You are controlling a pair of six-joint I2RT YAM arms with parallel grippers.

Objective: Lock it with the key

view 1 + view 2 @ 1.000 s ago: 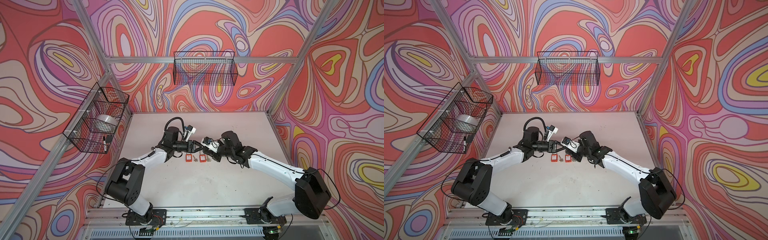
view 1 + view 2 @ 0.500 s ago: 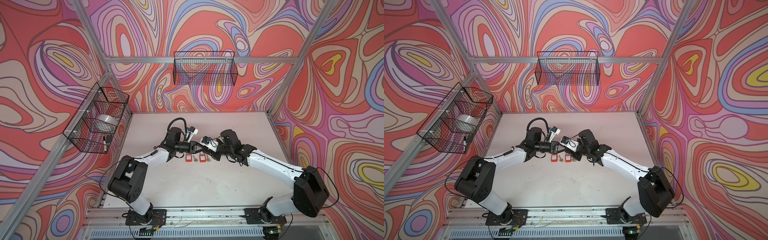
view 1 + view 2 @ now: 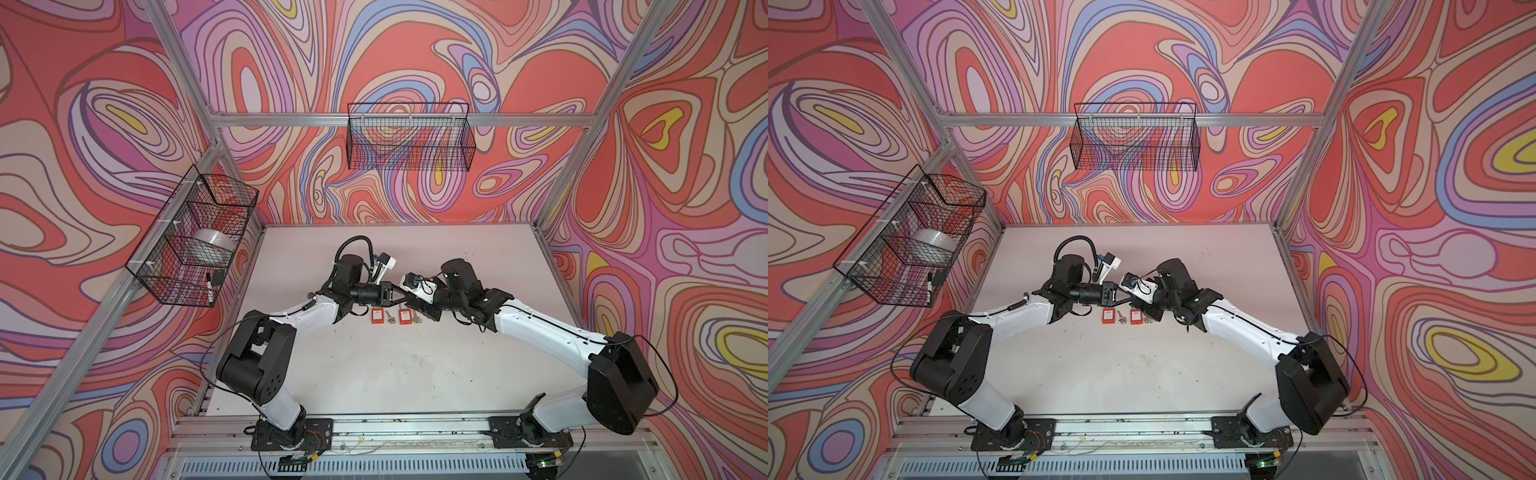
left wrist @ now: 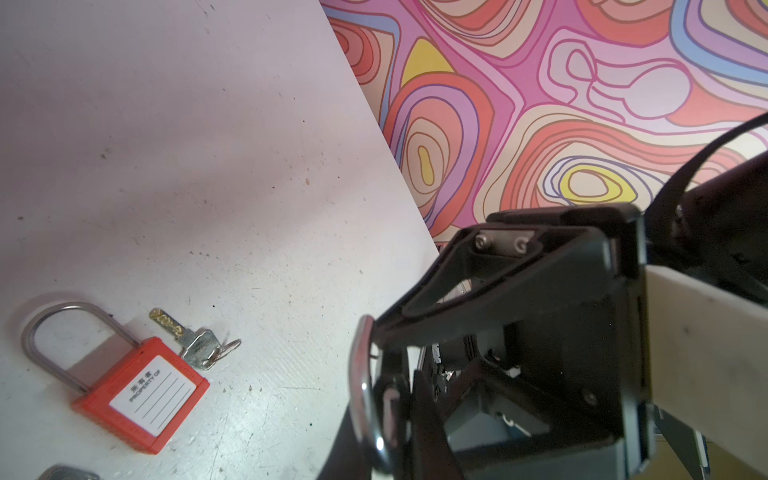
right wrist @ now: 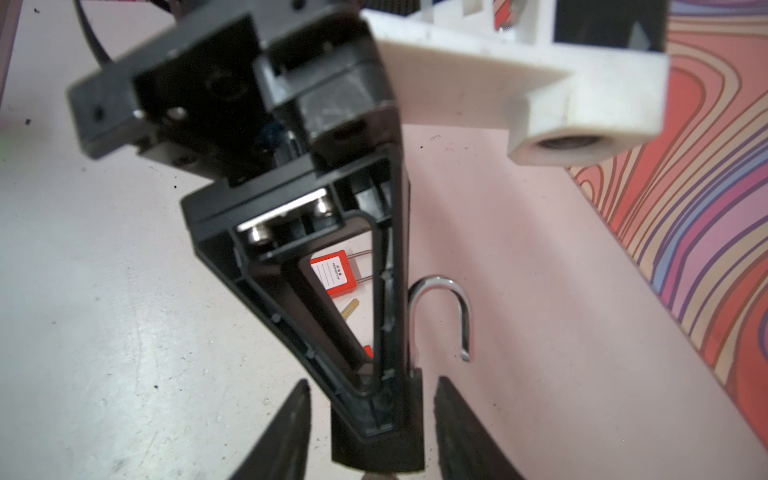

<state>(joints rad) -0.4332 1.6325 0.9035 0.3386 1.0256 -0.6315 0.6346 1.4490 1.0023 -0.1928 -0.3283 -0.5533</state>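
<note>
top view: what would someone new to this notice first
The swirling red, pink and purple walls shout loudest, closing in a white table on three sides. Mid-table the two pincers meet: the left pincer is clamped on a black lock whose chrome shackle hangs open, with the right pincer open around it. On the table by them lie two red locks, each with a key beside it.

Left arm (image 3: 303, 316): white shells, black joint housings.
Right arm (image 3: 540, 332): same colours, black cable (image 4: 702, 153).
Left claw fingers (image 5: 299, 328): black ribbed triangles, silver screws (image 5: 257, 236).
Camera mount (image 5: 478, 75): white plastic.
</note>
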